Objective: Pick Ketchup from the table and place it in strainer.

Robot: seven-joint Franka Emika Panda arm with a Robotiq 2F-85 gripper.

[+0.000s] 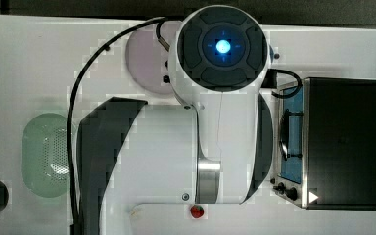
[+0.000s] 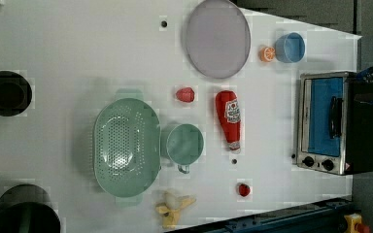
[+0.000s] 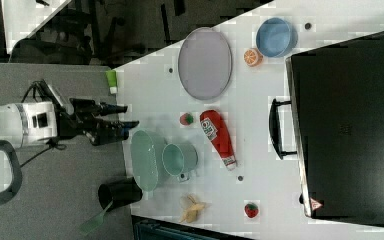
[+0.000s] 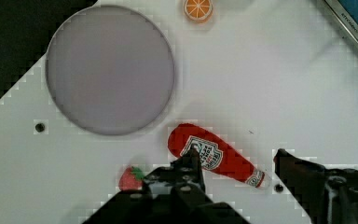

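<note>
The ketchup [image 2: 229, 119] is a red squeeze bottle with a white label and white cap, lying flat on the white table; it also shows in the right view [image 3: 217, 135] and the wrist view [image 4: 216, 156]. The strainer [image 2: 125, 147], a large pale green perforated oval basket, sits toward the left view's left of the bottle, with a round green bowl [image 2: 184, 144] between them. My gripper [image 4: 237, 158] is open and holds nothing, well above the bottle. In the right view the gripper [image 3: 125, 116] sits apart from the ketchup, near the strainer [image 3: 145, 160].
A purple plate [image 2: 217, 38], an orange slice [image 2: 266, 53] and a blue bowl [image 2: 289, 47] lie beyond the bottle. A toaster oven [image 2: 328, 121] stands at the left view's right. A strawberry [image 2: 185, 94], another small red fruit [image 2: 244, 189] and a banana [image 2: 175, 208] lie nearby.
</note>
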